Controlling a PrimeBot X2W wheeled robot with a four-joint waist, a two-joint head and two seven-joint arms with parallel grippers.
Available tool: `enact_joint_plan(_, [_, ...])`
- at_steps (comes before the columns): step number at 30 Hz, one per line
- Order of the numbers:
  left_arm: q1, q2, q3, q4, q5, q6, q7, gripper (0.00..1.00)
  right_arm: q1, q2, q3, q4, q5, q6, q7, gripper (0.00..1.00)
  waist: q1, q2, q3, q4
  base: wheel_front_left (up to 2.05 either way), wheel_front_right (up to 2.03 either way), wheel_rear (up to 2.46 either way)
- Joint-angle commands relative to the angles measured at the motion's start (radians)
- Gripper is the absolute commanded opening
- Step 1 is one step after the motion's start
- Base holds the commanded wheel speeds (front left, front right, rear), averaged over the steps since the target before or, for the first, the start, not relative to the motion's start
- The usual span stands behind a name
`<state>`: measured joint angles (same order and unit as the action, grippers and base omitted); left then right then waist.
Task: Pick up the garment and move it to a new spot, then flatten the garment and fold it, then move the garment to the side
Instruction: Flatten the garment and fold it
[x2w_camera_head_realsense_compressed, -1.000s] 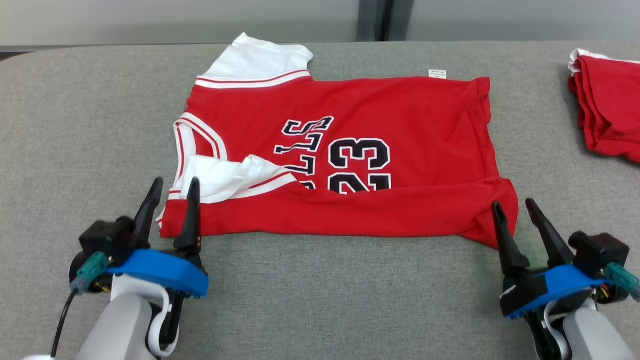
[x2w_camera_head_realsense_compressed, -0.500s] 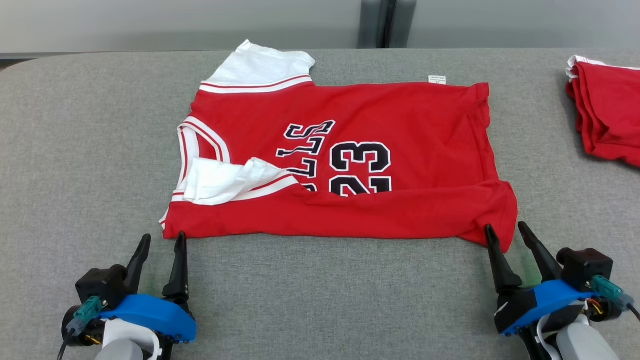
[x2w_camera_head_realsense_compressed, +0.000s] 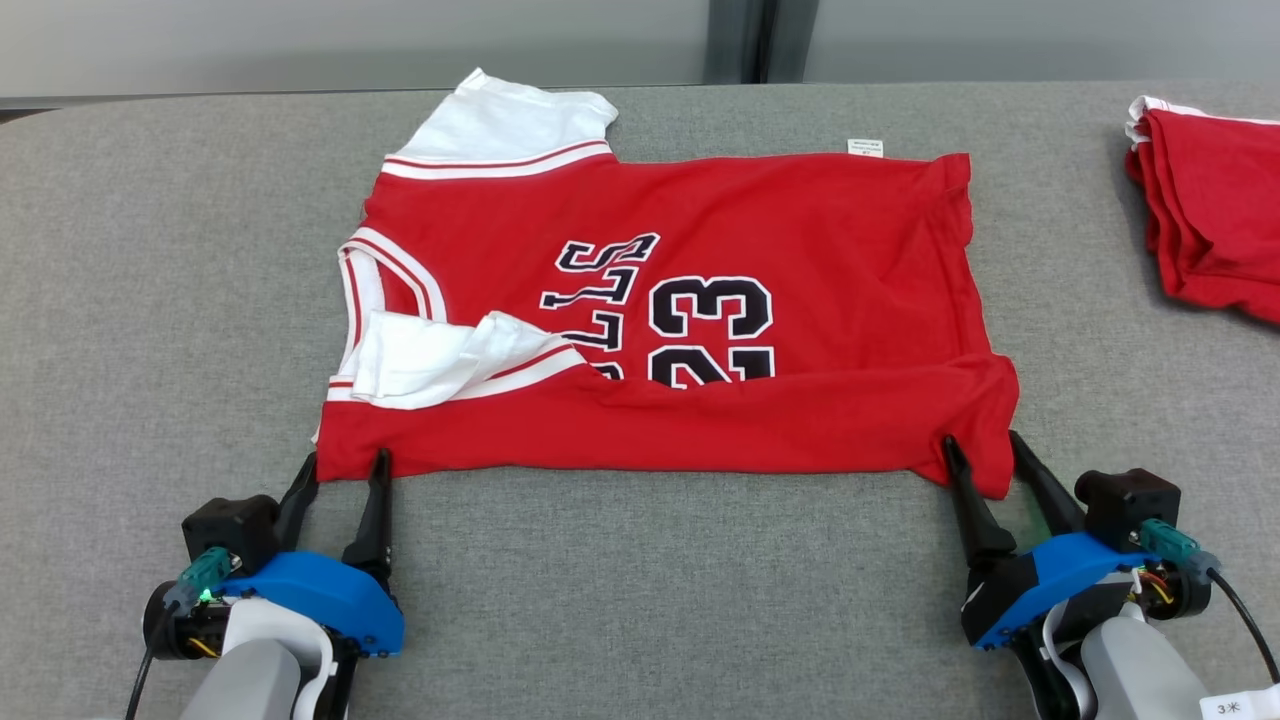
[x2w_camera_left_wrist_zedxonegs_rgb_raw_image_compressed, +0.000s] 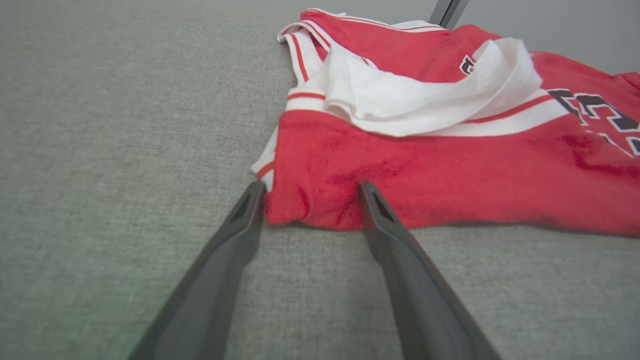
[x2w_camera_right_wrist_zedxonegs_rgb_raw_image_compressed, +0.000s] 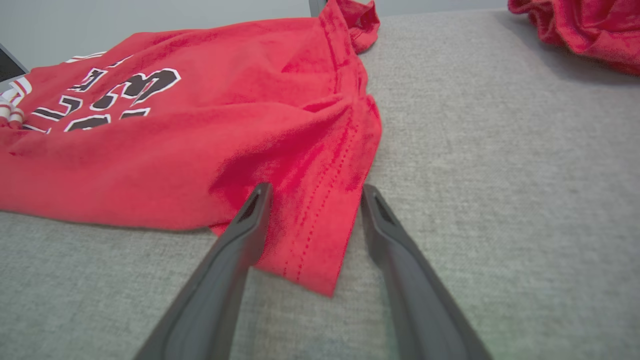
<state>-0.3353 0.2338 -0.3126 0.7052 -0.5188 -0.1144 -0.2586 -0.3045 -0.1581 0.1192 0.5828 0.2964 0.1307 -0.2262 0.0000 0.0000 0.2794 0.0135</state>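
Grey fabric tabletop (x2w_camera_head_realsense_compressed: 640, 600) broad around red jersey (x2w_camera_head_realsense_compressed: 820, 250), left gripper (x2w_camera_head_realsense_compressed: 345, 460) and right gripper (x2w_camera_head_realsense_compressed: 982, 440) wide-spread astride its near corners.

Grey fabric-topped table (x2w_camera_head_realsense_compressed: 640, 600) is carrying two things. A red jersey (x2w_camera_head_realsense_compressed: 820, 230) is lying spread across its middle, reaching almost to the far edge, its near side folded over itself. A red pile (x2w_camera_head_realsense_compressed: 1210, 230) of cloth is sitting at the right edge, well apart.

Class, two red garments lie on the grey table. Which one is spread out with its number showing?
The jersey in the middle: it lies spread out, 23 face up. The other garment, far right, is folded up.
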Motion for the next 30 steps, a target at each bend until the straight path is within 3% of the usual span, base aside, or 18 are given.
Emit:
enact_joint_plan(1, [-0.019,0.000,-0.006,0.022,-0.005,-0.006,-0.001,0.41,-0.012,0.005,0.002,0.009,0.008,0.000,-0.005,0.10,0.0000,0.0000,0.000,-0.001,0.00,0.00,0.00])
enact_joint_plan(2, [-0.024,0.000,-0.009,0.034,-0.008,-0.008,0.000,0.22,-0.017,0.004,0.004,0.013,0.011,0.000,-0.006,0.00,0.0000,0.0000,-0.001,-0.002,0.00,0.00,0.00])
enact_joint_plan(3, [-0.024,0.000,-0.009,0.034,-0.008,-0.008,0.000,0.22,-0.017,0.004,0.004,0.013,0.011,0.000,-0.006,0.00,0.0000,0.0000,-0.001,-0.002,0.00,0.00,0.00])
enact_joint_plan(4, [-0.027,0.000,-0.010,0.044,-0.009,-0.009,-0.001,0.00,-0.020,0.004,0.006,0.018,0.014,0.000,-0.009,0.00,0.0000,0.0000,-0.002,-0.002,0.00,0.00,0.00])
enact_joint_plan(10, [-0.031,-0.005,-0.009,0.064,-0.024,-0.013,-0.006,0.00,-0.018,0.006,0.008,0.026,0.025,0.000,-0.025,0.00,0.0000,0.0000,-0.028,0.006,0.00,0.00,0.00])
enact_joint_plan(17, [0.053,-0.012,0.010,-0.016,-0.017,-0.016,-0.007,0.00,0.053,-0.012,0.010,-0.003,0.040,0.000,-0.033,0.00,0.0000,0.0000,-0.101,0.020,0.00,0.00,0.00])
enact_joint_plan(30, [0.347,-0.015,0.034,-0.241,-0.013,0.037,-0.007,0.00,0.362,-0.012,-0.056,-0.248,0.029,0.000,0.040,0.00,0.0000,0.0000,-0.196,0.046,0.00,0.00,0.00])
